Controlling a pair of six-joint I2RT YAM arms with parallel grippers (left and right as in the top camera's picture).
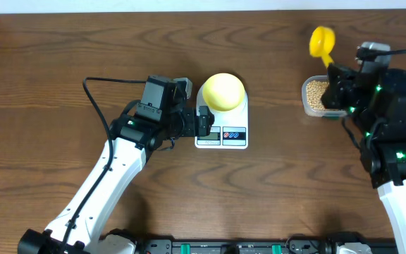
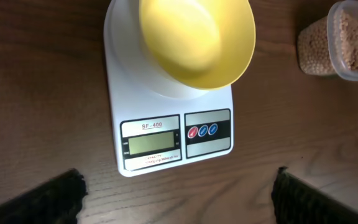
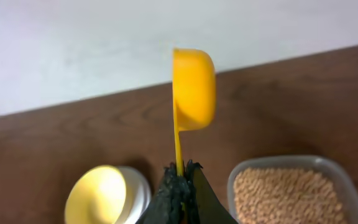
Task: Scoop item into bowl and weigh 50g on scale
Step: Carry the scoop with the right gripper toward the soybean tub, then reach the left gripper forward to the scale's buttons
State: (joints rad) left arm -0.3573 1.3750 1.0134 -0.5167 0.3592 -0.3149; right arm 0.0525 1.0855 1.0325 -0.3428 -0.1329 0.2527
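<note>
Looking down from overhead, we see the scale (image 1: pixel 221 132) near the middle of the table (image 1: pixel 62 56), with the bowl (image 1: pixel 223 90) sitting on its round platform. The left fingers (image 1: pixel 204 121) hover just beside the scale's left edge, close to its front panel.

In the left wrist view we find those fingers (image 2: pixel 64 196) spread wide at the two bottom corners, with only bare table (image 2: pixel 36 93) between them. Ahead of them lies the scale (image 2: pixel 166 134), its display (image 2: pixel 151 145) and coloured buttons (image 2: pixel 202 130) facing the camera; we cannot read anything on the display. The bowl (image 2: pixel 197 40) covers most of the platform, and its inside shows plain yellow.

The beans (image 1: pixel 318 90) fill a clear tub (image 1: pixel 306 106) on the right side of the table, well apart from the scale. The right fingers (image 3: pixel 178 190) are pressed together on the thin handle of a yellow scoop (image 3: pixel 193 87), pinching it at its lower end so that the cup stands uppermost. We cannot tell whether the cup holds anything. From that wrist view the tub (image 3: pixel 328 171) of beans (image 3: pixel 284 196) sits at lower right and the bowl (image 3: pixel 101 193) at lower left. Overhead, the scoop (image 1: pixel 321 42) shows beyond the tub's far edge.
</note>
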